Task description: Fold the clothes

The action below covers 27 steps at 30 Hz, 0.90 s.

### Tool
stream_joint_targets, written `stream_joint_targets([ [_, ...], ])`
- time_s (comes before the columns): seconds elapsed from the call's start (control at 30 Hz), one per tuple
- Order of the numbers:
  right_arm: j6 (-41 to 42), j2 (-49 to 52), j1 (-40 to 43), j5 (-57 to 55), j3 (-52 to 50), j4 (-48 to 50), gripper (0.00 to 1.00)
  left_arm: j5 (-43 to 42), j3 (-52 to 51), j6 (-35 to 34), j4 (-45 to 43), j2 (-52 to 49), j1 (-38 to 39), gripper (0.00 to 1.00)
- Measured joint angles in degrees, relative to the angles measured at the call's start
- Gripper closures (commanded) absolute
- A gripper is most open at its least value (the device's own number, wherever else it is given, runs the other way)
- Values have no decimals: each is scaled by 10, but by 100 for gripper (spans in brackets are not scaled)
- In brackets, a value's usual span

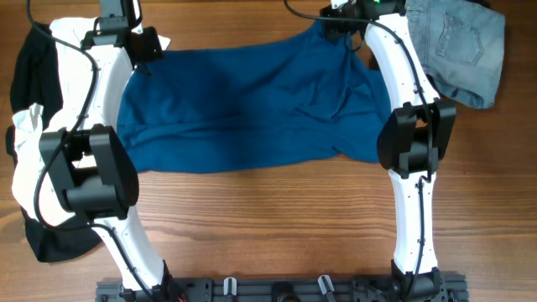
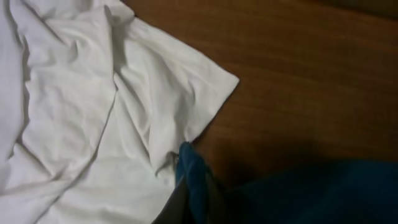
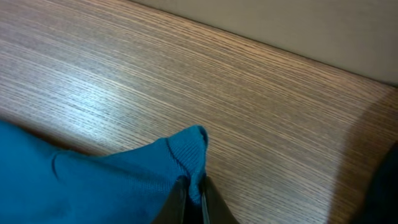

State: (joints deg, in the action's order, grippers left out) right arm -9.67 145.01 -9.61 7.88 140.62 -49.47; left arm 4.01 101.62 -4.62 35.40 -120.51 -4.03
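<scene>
A blue shirt [image 1: 252, 105] lies spread across the middle of the wooden table. My left gripper [image 1: 149, 50] is shut on its far left corner, seen as a blue fold in the left wrist view [image 2: 194, 177]. My right gripper [image 1: 340, 27] is shut on its far right corner, a ribbed blue edge in the right wrist view [image 3: 194, 152]. Both corners are held near the table's far edge.
A white garment [image 2: 93, 112] lies under the left arm, over black clothes [image 1: 33, 75] at the left edge. Grey jeans [image 1: 461, 46] lie at the far right corner. The table's far edge [image 3: 280, 53] runs just beyond the right gripper.
</scene>
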Motion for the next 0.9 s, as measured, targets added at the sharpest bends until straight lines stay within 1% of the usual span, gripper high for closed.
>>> stream_joint_targets([
  [0.1,0,0,7,20,0,4,96,0,0,0,-14,4,0,96],
  [0.17,-3,-2,15,62,0,13,95,0,0,0,-15,20,-1,96],
  [0.2,-9,-4,18,87,0,14,92,0,0,0,-15,29,-1,96],
  [0.23,-14,-7,22,114,0,10,89,0,0,0,-15,35,-1,96],
  [0.3,-30,-17,30,165,0,-30,89,0,0,0,-10,50,-1,96],
  [0.37,-50,-24,34,188,1,-91,80,0,0,0,-4,54,-1,96],
  [0.43,-87,-28,35,207,1,-160,51,0,0,0,1,53,-1,96],
  [0.5,-123,-28,35,220,1,-206,44,0,0,0,1,54,-1,96],
  [0.6,-181,-28,35,230,1,-281,42,0,0,0,6,54,-1,96],
  [0.67,-202,-28,35,229,1,-314,40,0,0,0,11,54,-1,96],
  [0.77,-206,-28,35,206,1,-302,38,0,0,0,18,54,-1,96],
  [0.9,-151,-30,34,150,-8,-259,38,0,0,0,20,54,-1,96],
])
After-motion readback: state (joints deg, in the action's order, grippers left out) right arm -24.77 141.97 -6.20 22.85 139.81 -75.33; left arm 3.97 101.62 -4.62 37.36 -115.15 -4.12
